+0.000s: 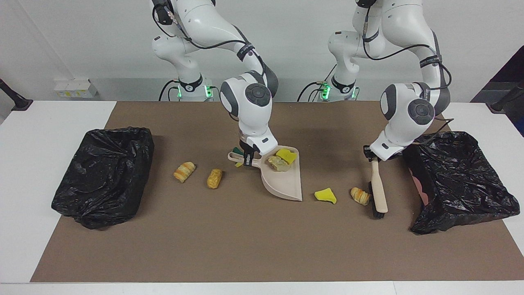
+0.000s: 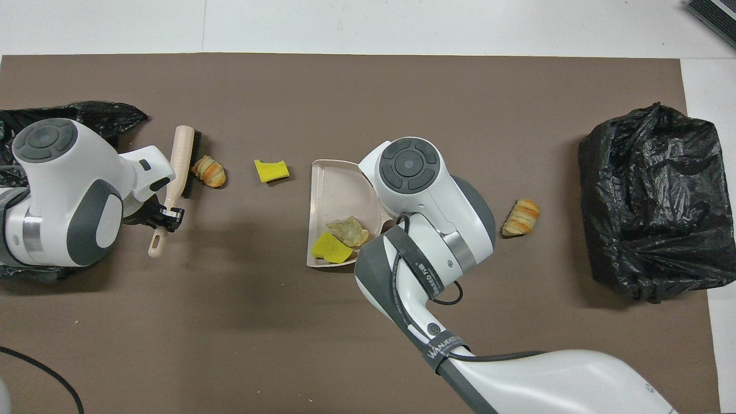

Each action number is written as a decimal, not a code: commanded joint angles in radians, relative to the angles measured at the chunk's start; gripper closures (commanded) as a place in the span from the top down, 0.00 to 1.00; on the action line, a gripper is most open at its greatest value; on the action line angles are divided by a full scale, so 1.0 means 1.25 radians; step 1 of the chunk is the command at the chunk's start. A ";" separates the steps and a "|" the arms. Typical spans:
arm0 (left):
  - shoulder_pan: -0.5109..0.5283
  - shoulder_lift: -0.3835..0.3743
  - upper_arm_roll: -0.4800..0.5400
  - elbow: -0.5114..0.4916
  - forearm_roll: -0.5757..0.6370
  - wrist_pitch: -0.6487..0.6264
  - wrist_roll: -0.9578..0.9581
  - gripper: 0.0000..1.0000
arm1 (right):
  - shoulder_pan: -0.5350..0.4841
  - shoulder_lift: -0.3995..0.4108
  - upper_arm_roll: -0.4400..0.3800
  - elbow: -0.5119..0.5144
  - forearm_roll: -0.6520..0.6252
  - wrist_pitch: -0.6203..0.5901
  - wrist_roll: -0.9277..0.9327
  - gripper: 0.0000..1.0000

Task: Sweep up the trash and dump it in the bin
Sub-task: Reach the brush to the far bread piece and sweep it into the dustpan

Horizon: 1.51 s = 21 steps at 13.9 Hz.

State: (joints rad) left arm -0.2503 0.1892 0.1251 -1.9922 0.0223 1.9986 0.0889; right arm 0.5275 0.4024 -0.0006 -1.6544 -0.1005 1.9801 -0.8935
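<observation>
You are looking from two high cameras. One is sitting across the table, facing the robots and taking in the whole brown mat [image 1: 262,246]. The other is looking steeply down from the robots' end, closer in. Both are sharing the mat's middle, turned half around.

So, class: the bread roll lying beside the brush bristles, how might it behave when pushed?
The bread roll looks rounded, so it would probably roll rather than slide. It seems small beside the brush, so likely light. Its ridged crust probably isn't slippery.
</observation>
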 commanded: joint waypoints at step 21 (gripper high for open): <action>-0.034 -0.091 -0.293 -0.032 -0.190 -0.058 -0.433 0.00 | -0.026 -0.011 0.003 -0.021 -0.013 0.005 0.018 0.00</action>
State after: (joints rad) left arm -0.2947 0.0854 -0.2387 -2.0353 -0.1964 1.9361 -0.3510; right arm 0.5073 0.4024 -0.0014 -1.6647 -0.1004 1.9813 -0.8902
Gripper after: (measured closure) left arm 0.727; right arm 0.687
